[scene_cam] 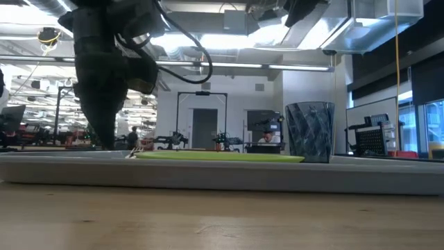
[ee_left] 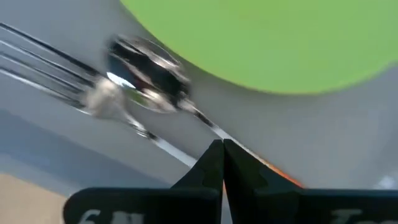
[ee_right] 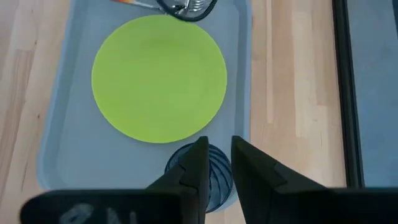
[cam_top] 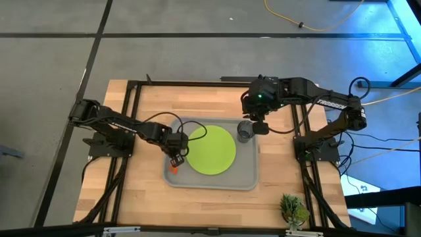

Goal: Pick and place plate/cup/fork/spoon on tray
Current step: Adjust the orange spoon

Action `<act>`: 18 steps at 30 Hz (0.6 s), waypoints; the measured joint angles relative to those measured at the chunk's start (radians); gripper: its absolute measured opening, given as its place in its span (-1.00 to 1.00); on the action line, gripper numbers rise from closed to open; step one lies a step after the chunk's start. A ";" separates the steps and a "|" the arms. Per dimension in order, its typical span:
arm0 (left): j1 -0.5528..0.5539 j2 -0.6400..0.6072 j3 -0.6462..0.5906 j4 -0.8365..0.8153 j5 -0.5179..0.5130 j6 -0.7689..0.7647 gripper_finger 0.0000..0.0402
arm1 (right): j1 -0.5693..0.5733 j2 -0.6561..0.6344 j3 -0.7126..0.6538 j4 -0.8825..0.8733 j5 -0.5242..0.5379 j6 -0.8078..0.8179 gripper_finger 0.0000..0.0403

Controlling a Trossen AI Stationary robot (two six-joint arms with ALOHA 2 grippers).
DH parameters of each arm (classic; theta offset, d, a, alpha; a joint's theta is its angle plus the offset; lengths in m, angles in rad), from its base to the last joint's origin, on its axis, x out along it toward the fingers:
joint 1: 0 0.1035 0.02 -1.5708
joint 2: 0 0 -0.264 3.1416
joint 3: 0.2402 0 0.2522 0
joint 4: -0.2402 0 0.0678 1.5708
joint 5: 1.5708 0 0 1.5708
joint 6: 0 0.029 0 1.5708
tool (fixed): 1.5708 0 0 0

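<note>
- The left gripper has its jaws pressed together, the two dark tips meeting over a thin orange handle on the tray; whether they pinch the handle or only sit above it cannot be told.
- Just beyond those tips lies the spoon, its rounded silver bowl shiny and blurred, with the fork beside it, its slim tines running out of the wrist picture.
- Which handle belongs to which utensil is hard to make out from above, where the left gripper covers most of both and only an orange end shows.
- The right gripper hangs high above the cup with its jaws slightly spread and nothing between them.
- The cup is a small, dark, see-through cylinder with a faceted wall, standing upright in the tray's corner near the right arm, just beside the plate; the right wrist view cuts off its lower part behind the fingers.
- The plate is flat, round, lime-green and matte, lying in the middle of the tray.
- The tray is a light-grey rectangle with rounded corners and a low rim, resting on the pale wooden tabletop.
- A small green plant stands at the tabletop's edge, well apart from the tray.
</note>
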 joint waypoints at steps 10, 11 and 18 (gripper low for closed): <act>-0.085 0.023 0.000 0.016 0.142 -0.055 -1.00 | 0.000 0.000 0.000 0.019 0.000 0.000 -0.65; -0.095 0.023 0.000 0.018 0.150 -0.062 -1.00 | 0.000 0.000 0.000 0.019 0.000 0.000 -0.65; -0.158 0.023 0.000 0.018 0.176 -0.137 -1.00 | 0.000 0.000 0.000 0.028 0.000 0.000 -0.65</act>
